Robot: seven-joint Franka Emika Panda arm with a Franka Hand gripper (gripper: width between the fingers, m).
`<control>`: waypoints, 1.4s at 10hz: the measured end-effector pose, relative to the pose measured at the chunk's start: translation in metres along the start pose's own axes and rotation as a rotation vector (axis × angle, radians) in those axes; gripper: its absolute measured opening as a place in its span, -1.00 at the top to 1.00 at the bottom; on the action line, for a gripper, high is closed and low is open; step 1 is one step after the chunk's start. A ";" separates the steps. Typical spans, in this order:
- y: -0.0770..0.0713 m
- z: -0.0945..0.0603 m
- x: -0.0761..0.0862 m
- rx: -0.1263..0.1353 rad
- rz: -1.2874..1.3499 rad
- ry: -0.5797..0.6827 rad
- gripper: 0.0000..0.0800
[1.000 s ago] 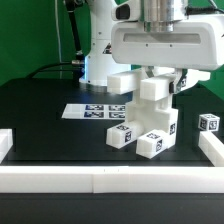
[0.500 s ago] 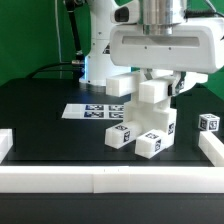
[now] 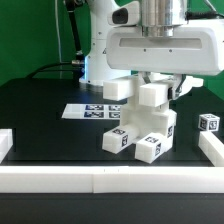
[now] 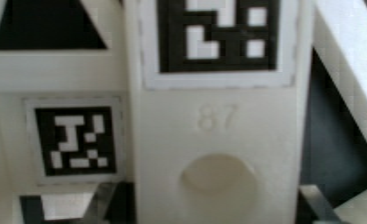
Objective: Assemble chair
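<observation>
While I watch the exterior view, the half-built chair (image 3: 145, 125) stands on the black table (image 3: 40, 110) just beside the marker board (image 3: 88, 111), on the exterior view's right of it. It is a stack of white tagged blocks, with one slab sticking out above the marker board's near corner. The gripper (image 3: 160, 86) comes down on top of the stack, but the chair's white blocks mostly hide the fingers here. A loose tagged cube (image 3: 208, 122) lies well apart from the marker board, beyond the chair. The white border rail (image 3: 110, 181) runs along the table edge, on the camera's side of the marker board.

On the wrist view, I see a white bar (image 4: 215, 120) of the chair with a square tag. The dark fingers (image 4: 109, 205) sit against its two sides, clamped on it.
</observation>
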State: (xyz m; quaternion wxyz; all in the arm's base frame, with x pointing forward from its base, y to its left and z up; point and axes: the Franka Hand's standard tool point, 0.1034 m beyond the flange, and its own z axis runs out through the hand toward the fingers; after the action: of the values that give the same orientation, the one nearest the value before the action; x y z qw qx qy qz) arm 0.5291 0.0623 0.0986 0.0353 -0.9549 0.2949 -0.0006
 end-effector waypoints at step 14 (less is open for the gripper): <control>-0.004 -0.020 0.006 0.024 0.034 0.003 -0.62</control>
State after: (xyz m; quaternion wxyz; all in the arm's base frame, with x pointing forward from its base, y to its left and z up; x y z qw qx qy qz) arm 0.5363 0.0608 0.1186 0.0461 -0.9492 0.3114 -0.0050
